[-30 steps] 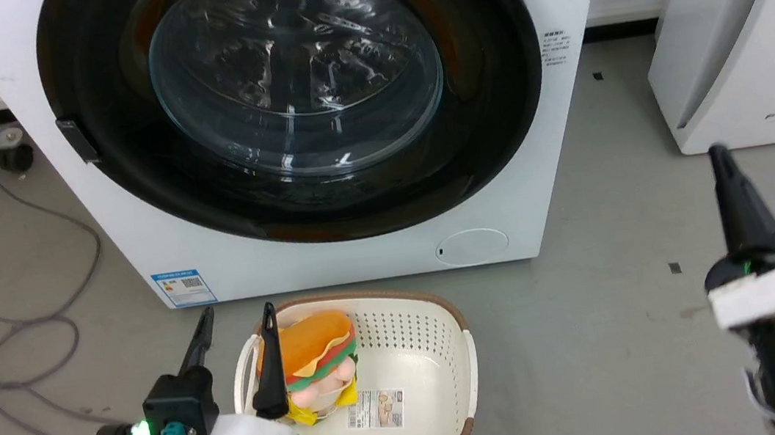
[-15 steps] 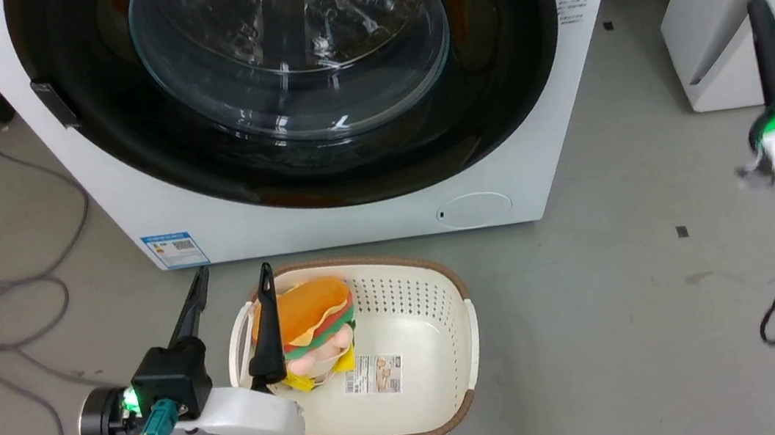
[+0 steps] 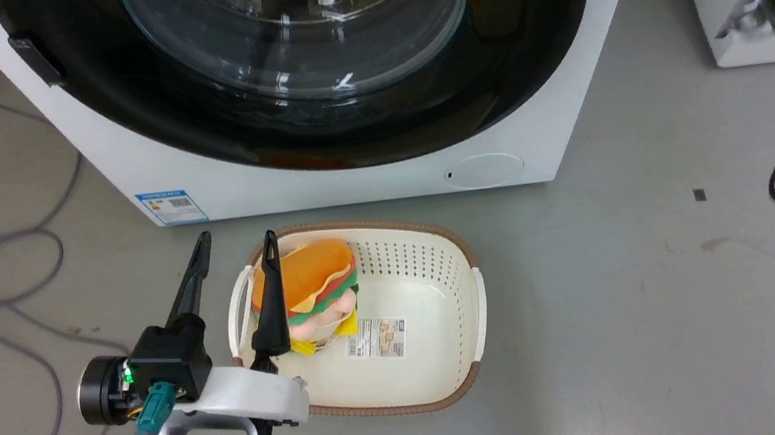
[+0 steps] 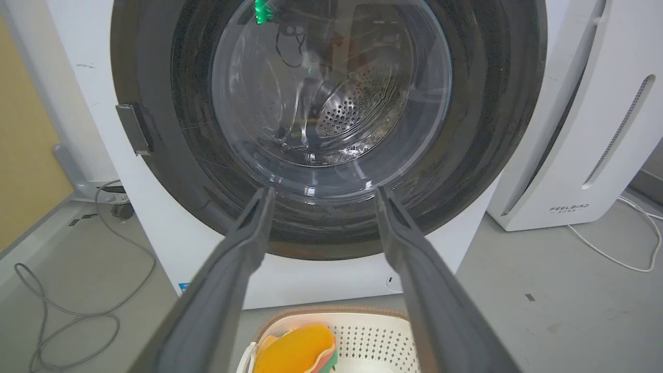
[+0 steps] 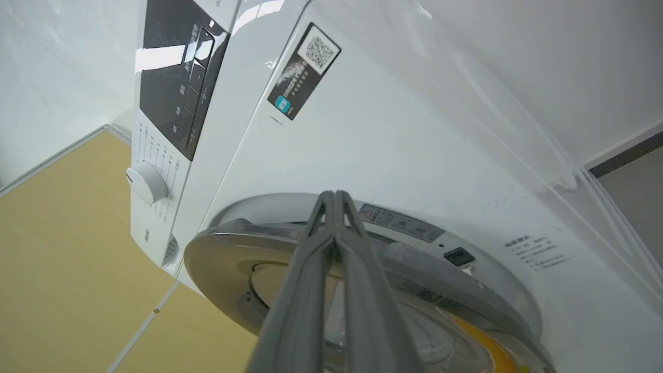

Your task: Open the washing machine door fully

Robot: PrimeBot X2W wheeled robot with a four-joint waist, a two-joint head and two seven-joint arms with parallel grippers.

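Dial point(image 5: 146, 182) of washing machine point(image 5: 393, 155) shows from right wrist, basket point(image 3: 481, 302) from head.

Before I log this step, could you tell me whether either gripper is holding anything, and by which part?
Nothing is held: the left gripper is open and empty, and the right gripper is shut on nothing.

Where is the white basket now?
In the head view, the basket sits on the floor before the washing machine, the left claw by its left rim.

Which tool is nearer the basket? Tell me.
Left. The left tool hangs open over one edge of the basket; the right tool, shut, is up by the washing machine door.
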